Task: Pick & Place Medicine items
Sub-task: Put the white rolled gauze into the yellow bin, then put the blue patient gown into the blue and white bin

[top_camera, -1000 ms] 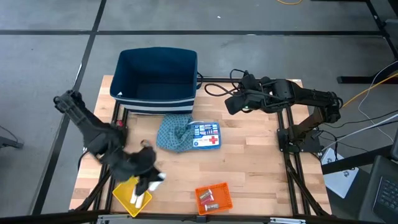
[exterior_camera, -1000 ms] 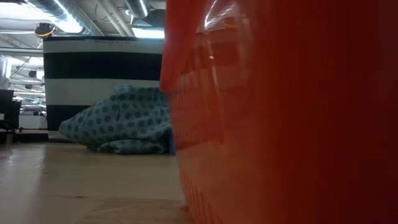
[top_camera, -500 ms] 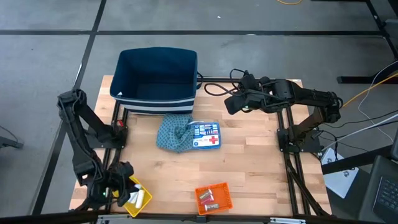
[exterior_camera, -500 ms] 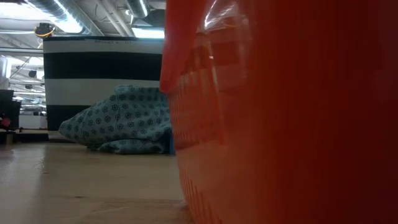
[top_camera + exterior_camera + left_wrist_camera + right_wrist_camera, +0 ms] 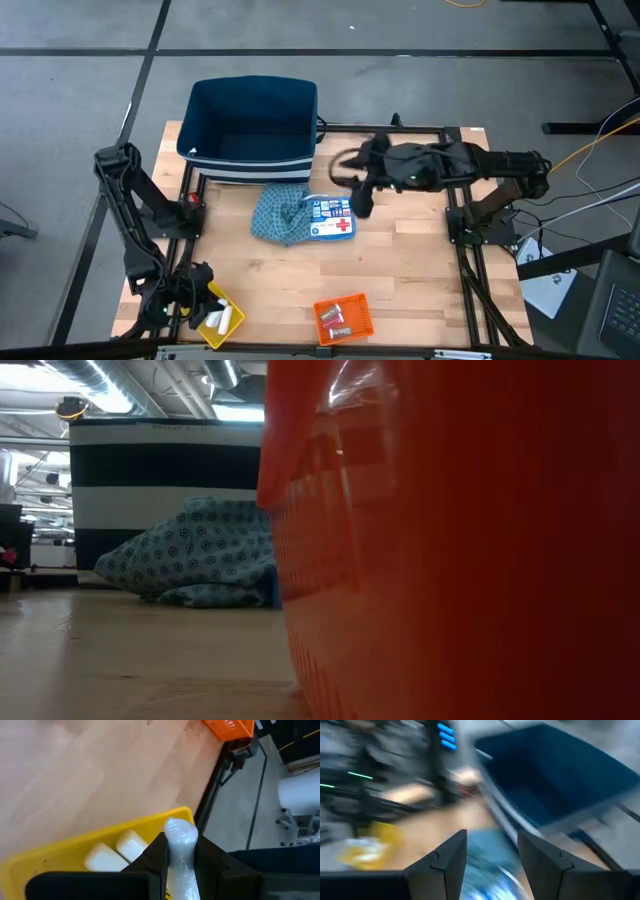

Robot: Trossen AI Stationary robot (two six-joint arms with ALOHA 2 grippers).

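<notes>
While the left end effector (image 5: 205, 312) sits at the surface's front left corner much as it did half a second ago, the right arm has swung. Its end effector (image 5: 360, 196), earlier parked near the back edge right of the bin, now reaches in toward the middle and hangs just beside the right end of the blue-and-white box (image 5: 331, 218).

Left end effector: narrow, clamped on a white cylinder (image 5: 180, 851), above the yellow tray (image 5: 65, 855). Two more white pieces (image 5: 116, 852) lie in that tray. One second ago this arm was farther in from the corner, over the tray's inner side.

Right end effector: fingers (image 5: 442, 862) partly open, nothing between them; wrist view heavily blurred.

Blue-and-white box with red cross: flat on the surface at centre, touching the right side of the teal patterned cloth (image 5: 279, 214). Unmoved.

Orange tray (image 5: 343, 317): near the front edge, right of centre, small items inside, unchanged. It blocks most of the low view.

Dark blue bin (image 5: 252, 130): at the back edge, left of centre, same place.
</notes>
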